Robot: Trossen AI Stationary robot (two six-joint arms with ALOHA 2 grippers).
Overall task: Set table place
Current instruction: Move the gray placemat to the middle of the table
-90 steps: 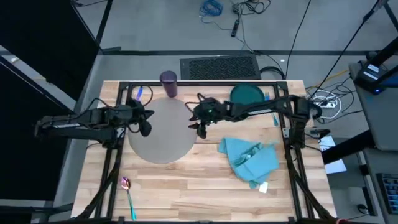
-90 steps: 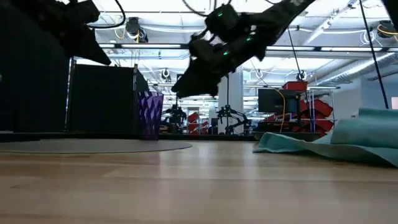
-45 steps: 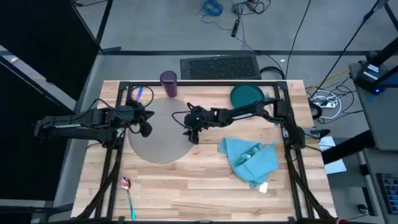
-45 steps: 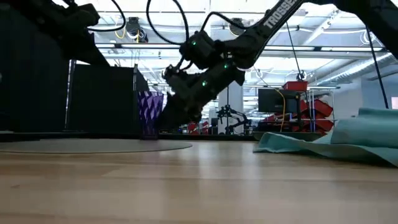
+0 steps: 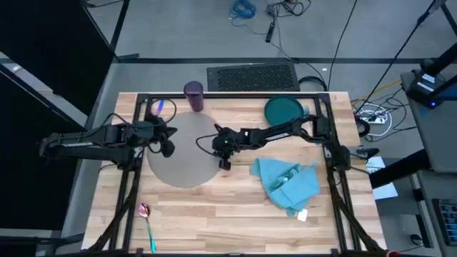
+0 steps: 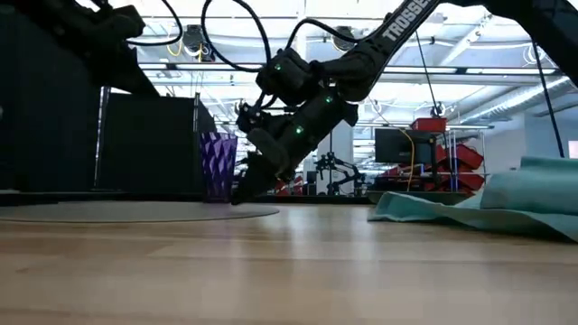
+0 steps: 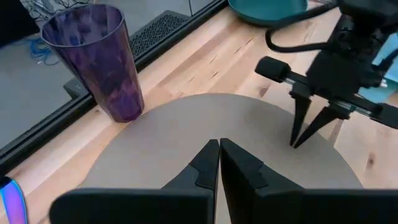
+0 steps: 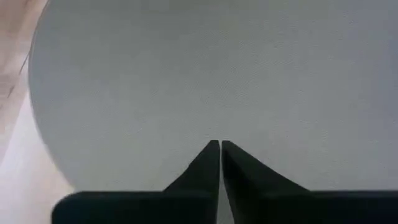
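**High view: right hand is poised at the mat's near-right edge, mat lying toward the left arm**

High view is showing the right hand (image 5: 223,161) reaching across the tabletop (image 5: 235,214) to the right-hand rim of the round grey mat (image 5: 182,153), its tips pointing down at that rim. In the left wrist view its two fingers (image 7: 303,127) are meeting in a narrow V at the tips, so I am reading them as pressed together and pinching nothing; the right wrist view is agreeing, with both dark fingers closed over grey mat surface.

The relation that is mattering: the body of the mat is lying away from the right hand, toward the left arm, and the bare wood is lying behind the hand on its own side. Any push or drag of the mat will be running along that line. The left hand (image 5: 166,146) is hovering over the mat's opposite rim, fingers also pressed together and empty, so the right hand is the nearer to the mat.

The other pieces are sitting well apart from the mat, apart from the cup: purple cup (image 5: 193,96) just beside its far edge, teal plate (image 5: 283,111) at the far right, light blue napkin (image 5: 289,182) crumpled to the right, spoon (image 5: 146,218) at the near left corner.
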